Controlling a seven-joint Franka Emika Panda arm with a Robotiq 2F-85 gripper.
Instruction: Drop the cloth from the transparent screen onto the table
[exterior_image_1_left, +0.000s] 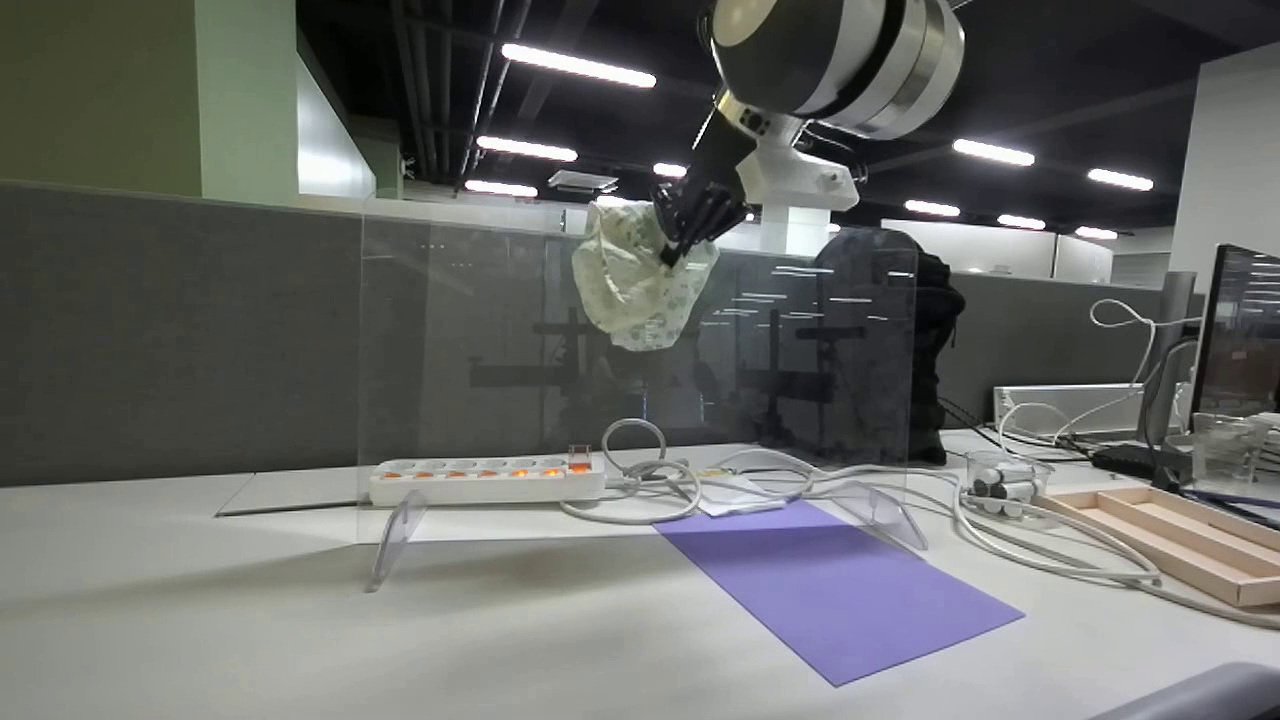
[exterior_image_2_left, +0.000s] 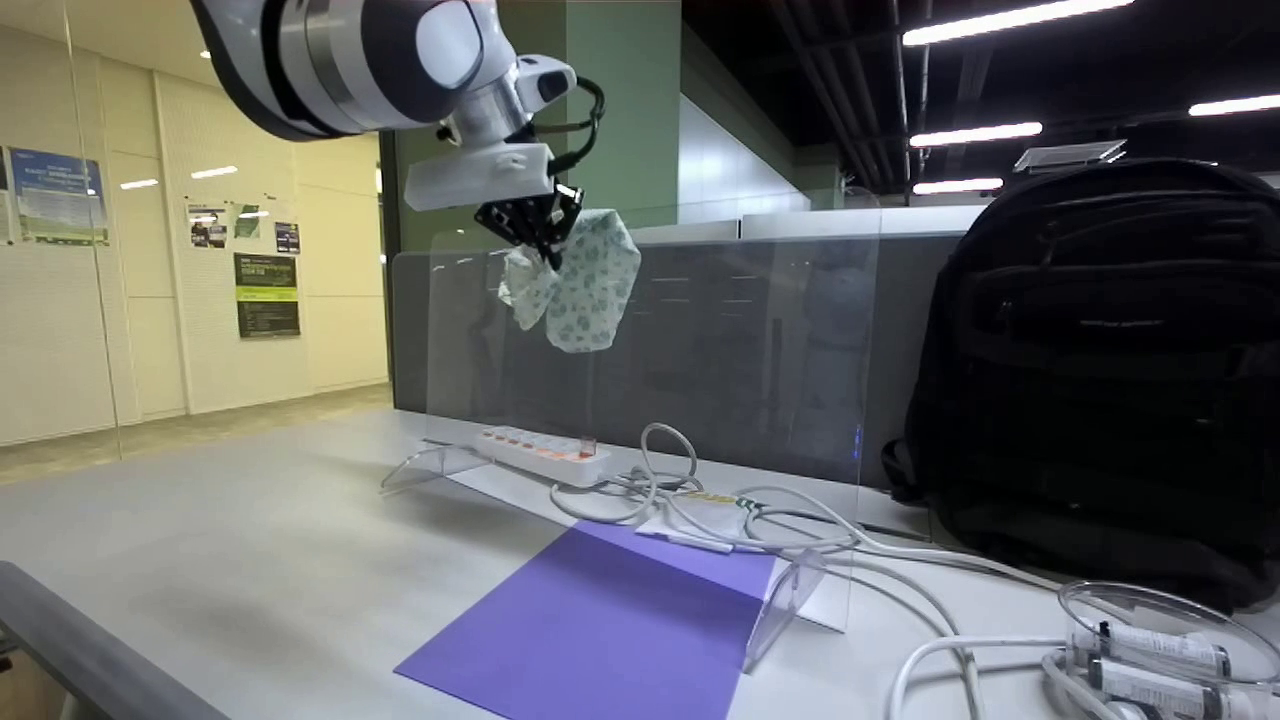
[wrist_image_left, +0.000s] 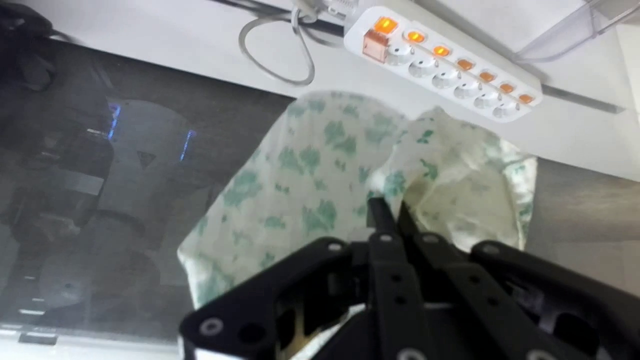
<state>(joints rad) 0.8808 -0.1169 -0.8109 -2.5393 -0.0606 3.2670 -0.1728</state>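
A: Layout?
B: White surface (exterior_image_1_left: 200, 620), transparent screen (exterior_image_1_left: 640, 390) standing on it, green-patterned cloth (exterior_image_1_left: 640, 290) hanging at screen's top edge.
A: Handling?
B: Probably light, limp, hard to damage. I'd take a raised fold, mid-cloth.
A: Fingers (wrist_image_left: 382, 225)?
B: Pinching such a fold.

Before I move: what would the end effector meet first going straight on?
The crumpled, pale green-patterned fabric cloth pinched in the end effector comes first. Past it, probably the upright rectangular transparent screen, though depth behind the cloth is unclear.
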